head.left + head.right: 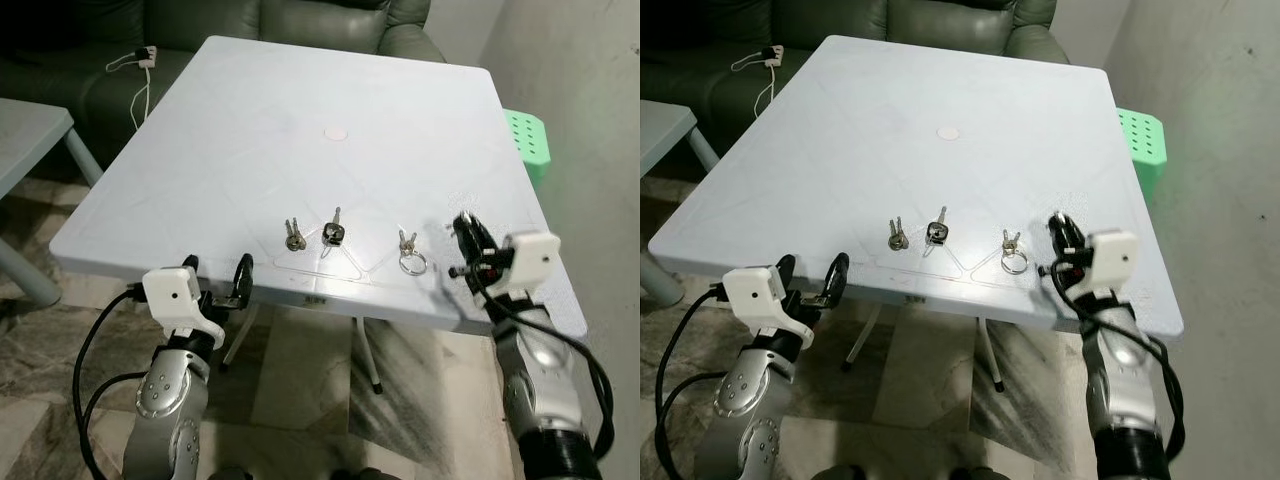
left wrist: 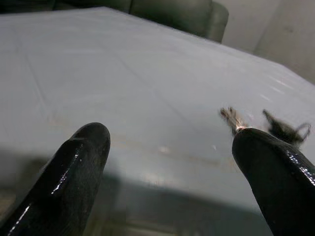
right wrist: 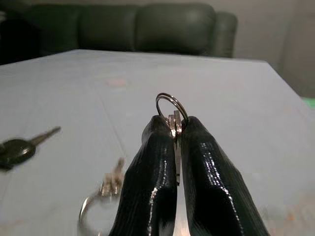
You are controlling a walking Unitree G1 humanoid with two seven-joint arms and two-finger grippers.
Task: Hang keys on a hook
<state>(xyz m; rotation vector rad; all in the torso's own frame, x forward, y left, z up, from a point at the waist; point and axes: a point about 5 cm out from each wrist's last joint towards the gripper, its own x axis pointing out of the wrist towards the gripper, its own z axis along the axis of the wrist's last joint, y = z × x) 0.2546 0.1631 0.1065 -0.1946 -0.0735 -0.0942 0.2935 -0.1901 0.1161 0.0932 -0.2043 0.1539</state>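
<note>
The right jaws [image 3: 176, 132] are pressed together on a set of keys [image 3: 173, 112], whose split ring stands up just above the fingertips while the key blades are in sight between them. In the head views these jaws [image 1: 466, 232] sit over the near right part of the white bench [image 1: 300, 130], lifted slightly off its surface as far as can be judged. Just beside them, toward the middle, lies a second bunch on a ring [image 1: 411, 256]; farther along the same row rest a black-headed key [image 1: 333, 234] and a pair of small keys [image 1: 293, 236].

The left jaws [image 1: 214, 277] hang spread wide at the bench's near edge, holding nothing, short of the small keys [image 2: 231, 117].

The step in hand looks like the pick-up: one bunch is gripped and ready to be carried. The next move calls for finding the hook and turning the ring so its open loop faces the peg.

No hook can be made out in these pictures. How many keys hang from the gripped ring cannot be told. Behind the bench stand a dark sofa [image 1: 300, 20] and, to the right, a green stool [image 1: 527, 140].
</note>
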